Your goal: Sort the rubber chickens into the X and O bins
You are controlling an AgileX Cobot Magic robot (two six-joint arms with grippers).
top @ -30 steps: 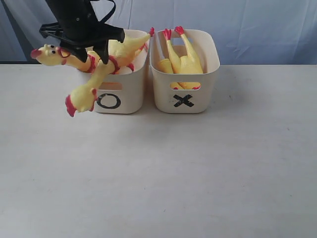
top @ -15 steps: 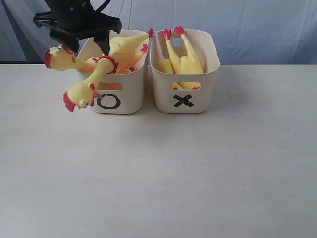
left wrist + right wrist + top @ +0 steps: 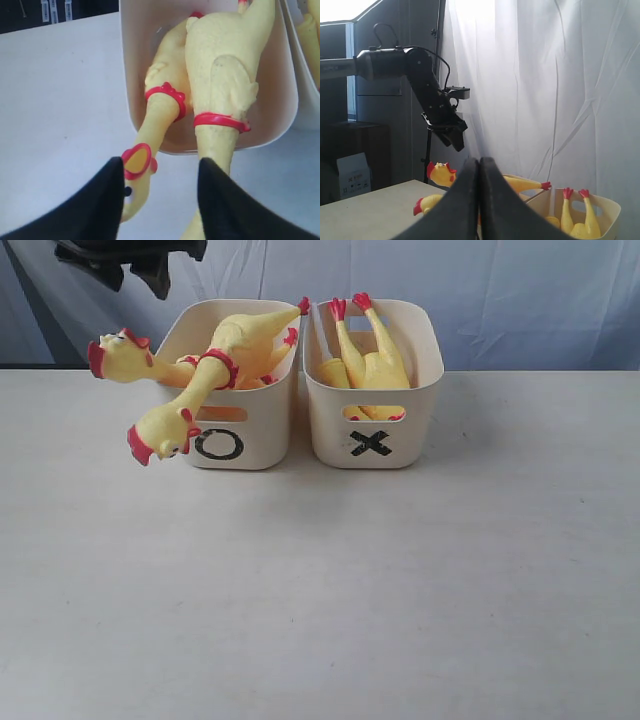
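Cream plastic, smooth and round-cornered: two tubs stand close side by side at the back of a matte white table. The O bin, on the left, carries a black O under its slot handle. The X bin, on the right, carries a black X. Two rubber chickens lie in the O bin with their long necks draped over its left rim. The upper chicken pokes its red-combed head out sideways. The lower chicken hangs its head down the outer wall, just beside the O. In the X bin a third chicken sits head down, its red feet above the rim. My left gripper hangs above and to the left of the O bin, clear of the birds. Creased pale blue cloth fills the background.

From my left wrist, my two black fingers stand apart and hold nothing. Past them, glossy yellow bodies fill the O bin. Each neck wears a frilled red ring, and both necks cross the rim. A red-rimmed open beak shows between my fingers.

From my right wrist, my right gripper has its black jaws pressed together on nothing, well apart from the bins. Beyond it, my left arm stands over the chickens. Behind is a folded white curtain. A cardboard box has a label too small to read.
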